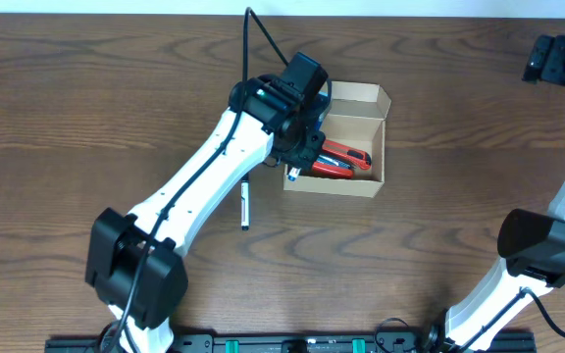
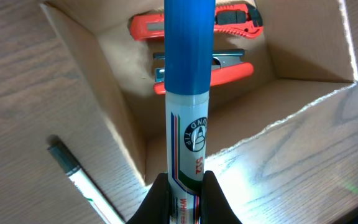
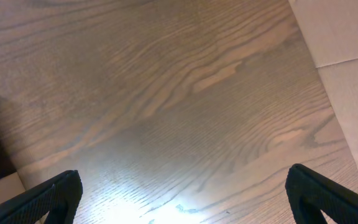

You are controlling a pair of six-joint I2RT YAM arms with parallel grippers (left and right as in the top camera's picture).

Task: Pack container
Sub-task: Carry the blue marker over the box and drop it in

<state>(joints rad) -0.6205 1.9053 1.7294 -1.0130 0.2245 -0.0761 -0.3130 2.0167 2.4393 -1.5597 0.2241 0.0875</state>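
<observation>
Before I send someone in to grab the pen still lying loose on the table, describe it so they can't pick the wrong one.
Find the open cardboard box near the table's middle. Just off its left side, past the white left arm, a thin pen lies alone on the bare wood. It is slim, white with a dark cap, unlike the fat blue-capped marker held in the left gripper over the box.

I am looking at a dark wood-grain table that is carrying two things directly: the open tan cardboard container, which is sitting near the middle with its flap lid folded back, and a slim black-capped pen, which is lying just left of the box
</observation>
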